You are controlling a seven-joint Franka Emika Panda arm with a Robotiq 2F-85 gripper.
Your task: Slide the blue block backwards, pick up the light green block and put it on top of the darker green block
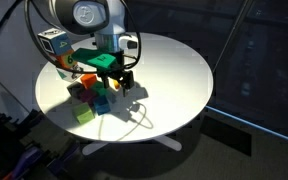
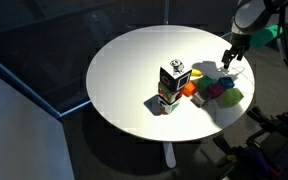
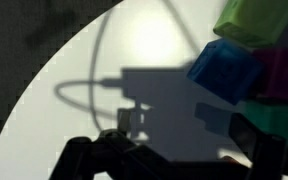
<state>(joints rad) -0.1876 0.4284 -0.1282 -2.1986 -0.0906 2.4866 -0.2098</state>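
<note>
Your arm reaches down over the table (image 1: 189,65) near its rim. The gripper (image 3: 174,157) is spread wide and holding nothing. The blue block (image 3: 224,70) sits just ahead, bunched with the light green block (image 3: 259,20) and the darker green block (image 3: 276,116). White tabletop stretches out to their left in the wrist view.

In the wrist view, the blue block (image 3: 224,70) sits on the table (image 3: 134,40); the light green block (image 3: 259,20) lies just beyond it, slightly rightward; a fourth block (image 3: 281,70) adjoins its right side; the darker green block (image 3: 279,117) lies right of it and nearer.
</note>
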